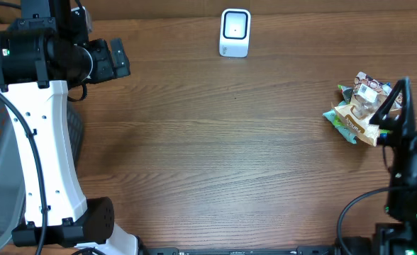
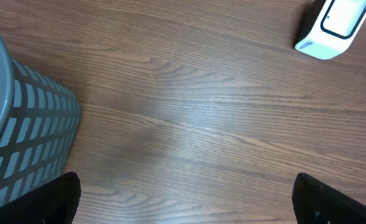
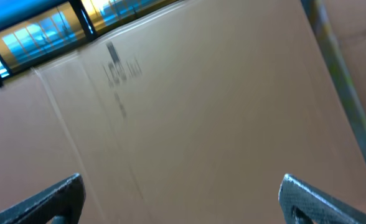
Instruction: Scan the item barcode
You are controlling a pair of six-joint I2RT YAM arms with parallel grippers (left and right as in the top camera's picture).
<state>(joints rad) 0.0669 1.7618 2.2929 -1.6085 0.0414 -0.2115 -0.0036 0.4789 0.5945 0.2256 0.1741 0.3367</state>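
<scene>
Snack packets (image 1: pixel 352 117) lie heaped at the table's (image 1: pixel 208 156) right edge, within the right arm's (image 1: pixel 410 152) reach. The scanner (image 1: pixel 235 32) stands mid far edge. Left jaws and right jaws are spread and empty, seemingly awaiting pickup.

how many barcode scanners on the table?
1. The white rounded plastic barcode scanner stands midway along the far edge of the wooden table. No other shows, though the white left arm covers part of it.
</scene>
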